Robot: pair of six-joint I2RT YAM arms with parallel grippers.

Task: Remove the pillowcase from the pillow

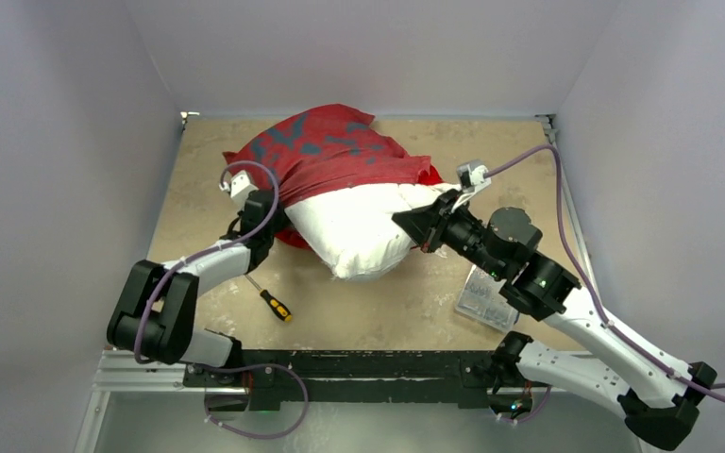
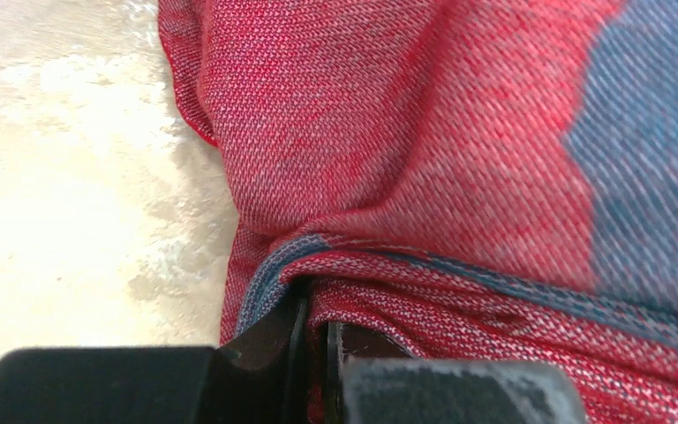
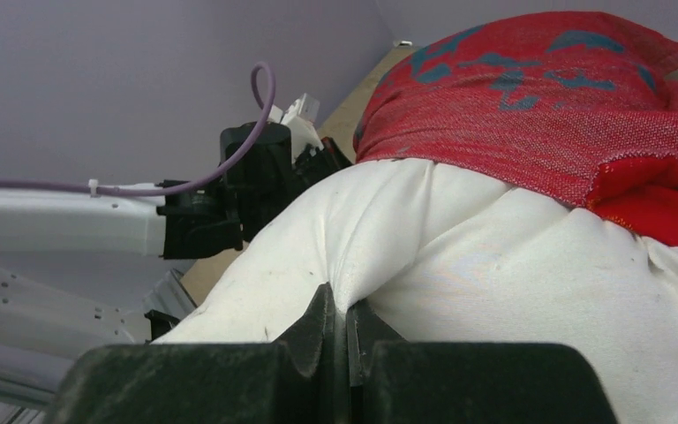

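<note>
You're about halfway: the pillowcase (image 1: pixel 330 151) covers only the 12 o'clock half of the pillow (image 1: pixel 363 231) on the counter (image 1: pixel 415 302), left pincer (image 2: pixel 316 329) seemingly pinched shut on its hem at 9 o'clock, right pincer (image 3: pixel 346 311) clamped on bare pillow at 3 o'clock.

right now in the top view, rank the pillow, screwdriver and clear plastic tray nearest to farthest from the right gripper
1. pillow, pinched in the right gripper
2. clear plastic tray, near right, beside that arm
3. screwdriver, near left

Far half of pillow (image 1: pixel 363 231) inside pillowcase (image 1: pixel 326 151)
</note>
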